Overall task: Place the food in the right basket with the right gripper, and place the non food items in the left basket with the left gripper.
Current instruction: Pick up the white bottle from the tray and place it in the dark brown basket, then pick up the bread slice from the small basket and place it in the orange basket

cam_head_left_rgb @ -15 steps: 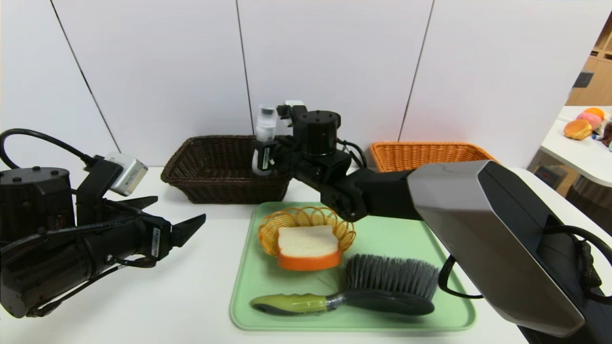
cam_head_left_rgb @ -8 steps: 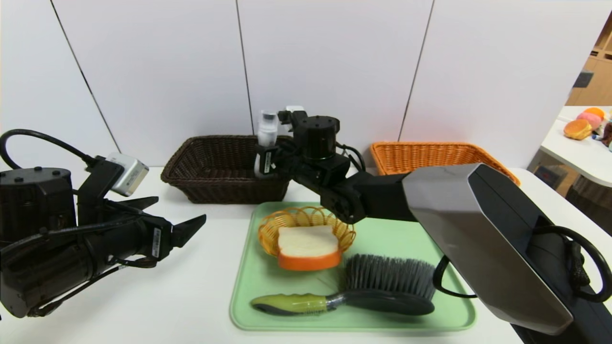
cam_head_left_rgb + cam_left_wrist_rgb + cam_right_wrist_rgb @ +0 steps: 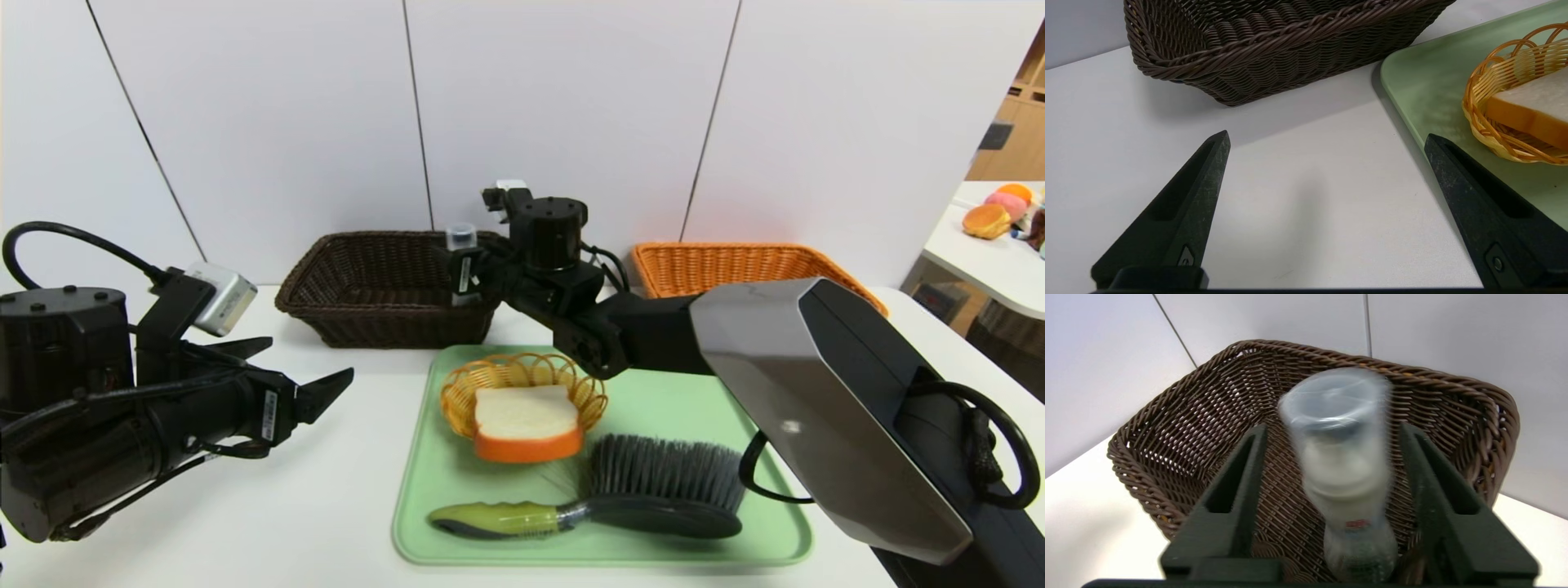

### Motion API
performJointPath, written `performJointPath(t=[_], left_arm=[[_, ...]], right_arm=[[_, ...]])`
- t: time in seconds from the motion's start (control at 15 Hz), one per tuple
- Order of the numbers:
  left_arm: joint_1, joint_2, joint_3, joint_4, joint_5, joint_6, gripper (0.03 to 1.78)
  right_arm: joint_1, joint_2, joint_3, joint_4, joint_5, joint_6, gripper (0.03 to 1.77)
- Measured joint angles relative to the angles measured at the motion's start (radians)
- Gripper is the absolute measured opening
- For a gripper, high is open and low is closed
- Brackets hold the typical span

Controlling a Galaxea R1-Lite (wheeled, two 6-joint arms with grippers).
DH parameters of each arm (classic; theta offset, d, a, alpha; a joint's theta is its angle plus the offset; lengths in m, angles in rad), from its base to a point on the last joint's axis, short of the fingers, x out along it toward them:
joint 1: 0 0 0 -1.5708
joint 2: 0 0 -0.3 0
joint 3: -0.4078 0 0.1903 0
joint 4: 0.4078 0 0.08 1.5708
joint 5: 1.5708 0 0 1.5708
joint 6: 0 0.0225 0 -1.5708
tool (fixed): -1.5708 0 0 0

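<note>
Dropped lower since earlier: clear-capped white spray bottle (image 3: 1341, 465), blurred between right gripper (image 3: 1331, 473) jaws standing apart, over brown basket (image 3: 367, 282); left gripper (image 3: 1327, 139) wide, parked near tabletop's left edge

The left basket (image 3: 371, 286) was dark brown woven wicker and looked rough and bumpy. The right basket (image 3: 735, 265) was orange wicker, woven the same way. The tray (image 3: 457, 490) was pale green plastic, smooth and a little shiny. The small basket (image 3: 522, 380) on it was thin, shiny orange strands. The bread (image 3: 526, 420) looked soft and matt. The brush (image 3: 620, 494) had stiff dark bristles and a glossy green handle. The bottle (image 3: 1345, 465) was clear plastic. The table (image 3: 269, 506) was smooth, white and matt.
</note>
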Motion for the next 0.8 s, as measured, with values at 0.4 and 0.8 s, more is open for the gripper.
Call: performJointPath(t=[0.4, 0.8], left_arm=[[0.000, 0.000, -0.006, -0.002, -0.001, 0.000, 1.69], [-0.064, -0.016, -0.089, 0.057, -0.008, -0.020, 1.69]], right_arm=[[0.001, -0.011, 0.000, 0.000, -0.014, -0.002, 1.45], [0.004, -0.155, 0.005, 0.045, -0.076, -0.059, 1.59]])
